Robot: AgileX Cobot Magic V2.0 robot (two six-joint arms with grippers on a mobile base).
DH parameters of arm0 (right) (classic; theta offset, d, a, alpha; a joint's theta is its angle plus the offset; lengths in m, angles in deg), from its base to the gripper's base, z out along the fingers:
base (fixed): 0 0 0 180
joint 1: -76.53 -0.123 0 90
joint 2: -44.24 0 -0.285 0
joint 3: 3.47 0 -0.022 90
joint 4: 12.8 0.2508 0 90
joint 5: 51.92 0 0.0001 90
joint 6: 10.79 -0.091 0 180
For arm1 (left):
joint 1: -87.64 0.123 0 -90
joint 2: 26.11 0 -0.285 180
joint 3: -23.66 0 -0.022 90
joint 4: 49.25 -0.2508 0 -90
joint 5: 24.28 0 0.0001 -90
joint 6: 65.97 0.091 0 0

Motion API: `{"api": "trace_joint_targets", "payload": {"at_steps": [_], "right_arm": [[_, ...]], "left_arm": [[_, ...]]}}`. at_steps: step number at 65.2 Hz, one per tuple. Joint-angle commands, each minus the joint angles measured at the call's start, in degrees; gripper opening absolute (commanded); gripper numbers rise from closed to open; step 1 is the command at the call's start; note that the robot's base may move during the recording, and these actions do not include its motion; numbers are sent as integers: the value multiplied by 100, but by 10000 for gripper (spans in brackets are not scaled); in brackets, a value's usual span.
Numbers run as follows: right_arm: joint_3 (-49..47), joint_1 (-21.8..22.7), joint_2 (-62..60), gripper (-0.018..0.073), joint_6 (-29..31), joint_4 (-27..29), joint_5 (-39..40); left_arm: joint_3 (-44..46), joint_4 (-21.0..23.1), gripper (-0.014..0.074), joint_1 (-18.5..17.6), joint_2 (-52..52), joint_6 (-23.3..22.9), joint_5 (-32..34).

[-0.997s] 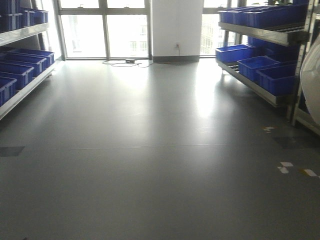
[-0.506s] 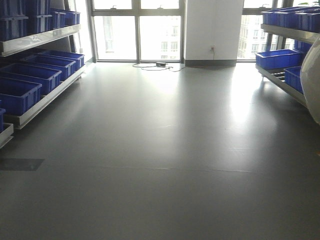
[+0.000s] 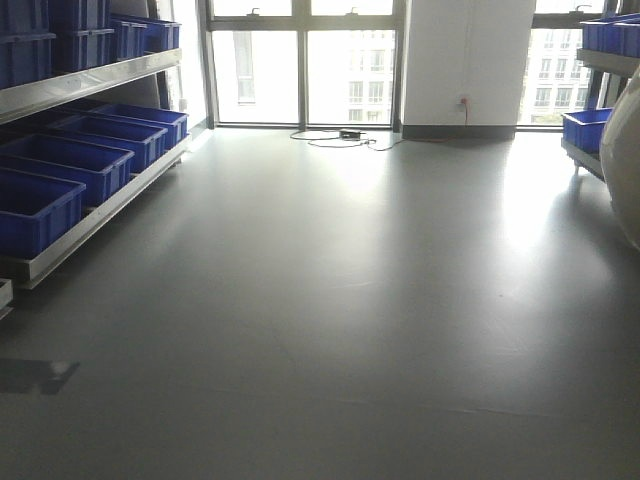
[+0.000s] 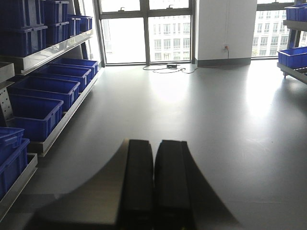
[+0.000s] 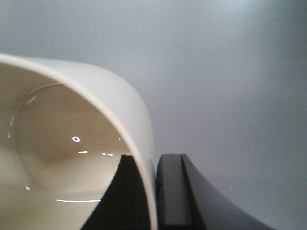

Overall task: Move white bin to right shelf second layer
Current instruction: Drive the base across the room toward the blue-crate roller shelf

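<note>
In the right wrist view the white bin (image 5: pixel 72 143) fills the left half, its glossy cream inside facing me. My right gripper (image 5: pixel 154 191) is shut on the bin's wall, one finger inside and one outside, above grey floor. The front view shows the bin's outer side (image 3: pixel 626 170) at the far right edge. The left gripper (image 4: pixel 154 158) is shut with nothing in it, held over the floor. Only a sliver of the right shelf (image 3: pixel 603 60) shows at the far right, with blue crates (image 3: pixel 585 128); I cannot tell which level is its second layer.
A steel shelf (image 3: pixel 90 85) along the left wall carries several blue crates (image 3: pixel 60 165) on two levels. A cable and a small box (image 3: pixel 345 136) lie on the floor by the windows. A white pillar (image 3: pixel 468 60) stands at the back. Grey floor lies ahead.
The front view has swung left: the left shelf has come further into view, the pillar has slid rightward, and most of the right shelf has left the frame. The bin stays at the right edge.
</note>
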Motion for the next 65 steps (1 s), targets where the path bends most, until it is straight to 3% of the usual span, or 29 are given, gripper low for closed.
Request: {"api": "trace_joint_targets", "payload": {"at_steps": [1,65], "right_arm": [[-177,30,-7,48,-12,-10,486],[-177,30,-7,48,-12,-10,485]], "left_arm": [[-211,35,85,-24,-91,-15,483],[-211,35,85,-24,-91,-15,483]]}}
